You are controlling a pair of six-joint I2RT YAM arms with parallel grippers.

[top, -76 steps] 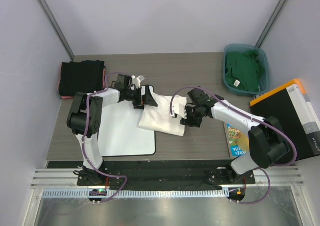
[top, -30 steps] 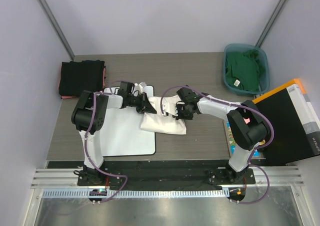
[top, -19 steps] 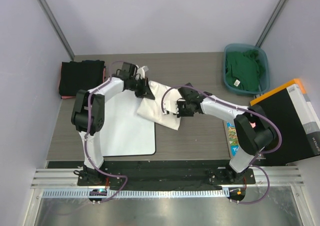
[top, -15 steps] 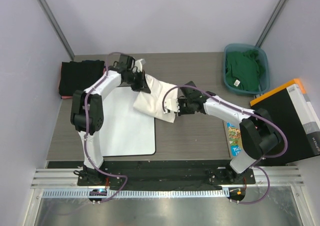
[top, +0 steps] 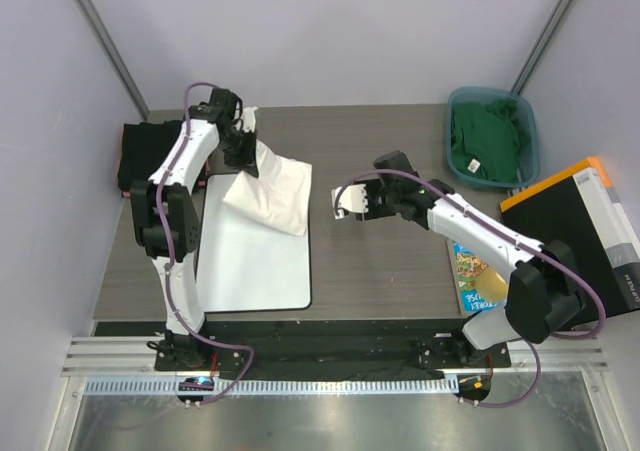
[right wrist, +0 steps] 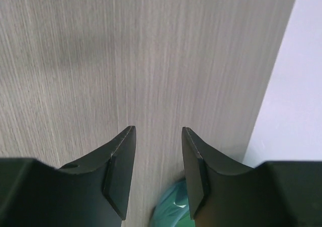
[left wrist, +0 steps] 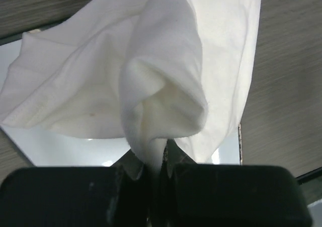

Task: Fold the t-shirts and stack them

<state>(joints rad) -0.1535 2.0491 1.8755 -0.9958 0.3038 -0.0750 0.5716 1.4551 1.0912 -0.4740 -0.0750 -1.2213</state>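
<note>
1. White t-shirt (top: 270, 193) in a loose heap on the far part of a flat white board (top: 255, 261) with a black rim; near part of that board bare, just ahead of the left arm's base.
2. To the right, close to the right arm's base, a colourful book (top: 468, 276) flat on the grey wood-grain table (top: 390, 271), just beside a black box (top: 575, 241) with an orange edge.
3. At mid-table, right gripper (top: 342, 203) held over bare wood, well apart from the cloth, jaws standing partway open with nothing between them. Seen from the right wrist, table grain and a bit of the teal basin between the two dark fingers (right wrist: 121, 174).
4. Farther back on the left, left gripper (top: 246, 156) clamped on the far end of that same shirt — jaws closed tight, a bunched fold of white fabric pinched between them. Seen from the left wrist, cloth fanning out from the grip across the board's far corner and onto the wood beside it.
5. At the far left corner, black t-shirts (top: 155, 156) folded in a stack, just beside the left arm.
6. At far right, green t-shirt (top: 485, 141) crumpled inside a teal basin (top: 536, 146).
</note>
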